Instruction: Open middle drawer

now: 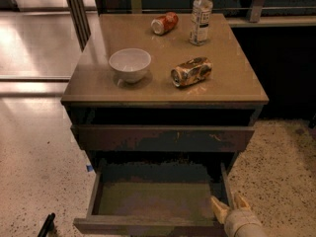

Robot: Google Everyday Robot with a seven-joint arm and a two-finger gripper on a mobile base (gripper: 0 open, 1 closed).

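Fingers point(218, 209) of the gripper point(229, 205) are spread and released at bottom R of view. One tip is inside the tray, one outside, straddling the R side wall of the middle drawer point(148, 225) w/o visibly clamping it. Middle drawer stands well out from the cabinet point(232, 48), its dark front at the bottom edge of view. Its shallow greenish-brown tray shows no items. Judged: stiff wood, light since unloaded, should slide straight. No handle, so best hold is the front's top edge or a side wall near the front corner. Top drawer front point(163, 138) sits above, slightly out. On the cabinet top: white bowl point(130, 63), upright capped bottle point(201, 16), red can point(164, 22) & gold can point(191, 72), both on their sides.
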